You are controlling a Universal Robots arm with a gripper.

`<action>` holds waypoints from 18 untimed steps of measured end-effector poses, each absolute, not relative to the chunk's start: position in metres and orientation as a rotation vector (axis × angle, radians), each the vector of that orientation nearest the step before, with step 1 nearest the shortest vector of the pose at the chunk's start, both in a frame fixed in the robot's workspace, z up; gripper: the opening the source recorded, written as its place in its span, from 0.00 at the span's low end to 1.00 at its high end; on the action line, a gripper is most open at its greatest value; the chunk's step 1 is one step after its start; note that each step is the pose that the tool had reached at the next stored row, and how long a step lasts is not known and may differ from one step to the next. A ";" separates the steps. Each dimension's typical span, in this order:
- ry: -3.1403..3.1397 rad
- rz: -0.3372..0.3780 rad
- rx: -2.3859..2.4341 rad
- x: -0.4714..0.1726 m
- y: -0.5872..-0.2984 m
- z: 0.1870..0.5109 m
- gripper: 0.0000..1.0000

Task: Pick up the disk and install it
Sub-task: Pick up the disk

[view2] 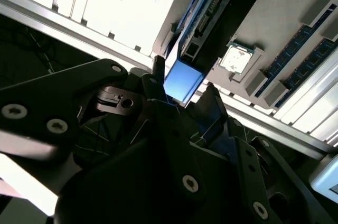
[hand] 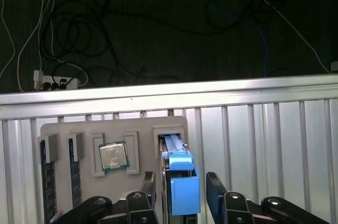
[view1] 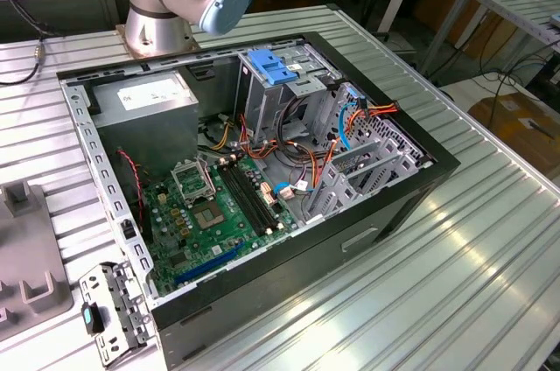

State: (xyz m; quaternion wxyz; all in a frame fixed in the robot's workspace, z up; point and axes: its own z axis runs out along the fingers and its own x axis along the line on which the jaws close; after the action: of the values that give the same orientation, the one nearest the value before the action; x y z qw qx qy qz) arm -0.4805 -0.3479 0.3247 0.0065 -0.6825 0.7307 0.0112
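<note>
The disk [hand: 179,163] stands on edge in a slot of a grey holder [hand: 140,129], with its bright blue carrier end pointing towards the wrist. In the second wrist view the disk [view2: 182,82] shows the same blue end and a dark body running away behind it. My gripper [hand: 182,184] straddles that blue end, one black finger [hand: 149,184] on each side with small gaps showing, so it is open. The gripper [view2: 182,91] sits just as close in the second wrist view. The open computer case [view1: 420,180] lies on the table, with a drive cage [view1: 302,82] at its far side.
The holder also carries a processor chip [hand: 113,156] and memory sticks [hand: 47,182]. Beyond the ribbed aluminium table's edge [hand: 169,97], cables [hand: 105,23] lie on a dark floor. The arm's base [view1: 162,25] stands behind the case. A light-blue bracket [view1: 271,69] tops the cage.
</note>
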 end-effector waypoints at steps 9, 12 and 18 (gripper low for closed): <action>2.286 0.035 -2.136 -0.480 -0.348 0.306 0.51; 2.286 0.034 -2.135 -0.480 -0.348 0.301 0.51; 2.281 0.025 -2.131 -0.480 -0.348 0.298 0.50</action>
State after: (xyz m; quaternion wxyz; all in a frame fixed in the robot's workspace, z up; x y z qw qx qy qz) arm -0.4803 -0.3480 0.2976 0.0100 -0.6827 0.7306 0.0079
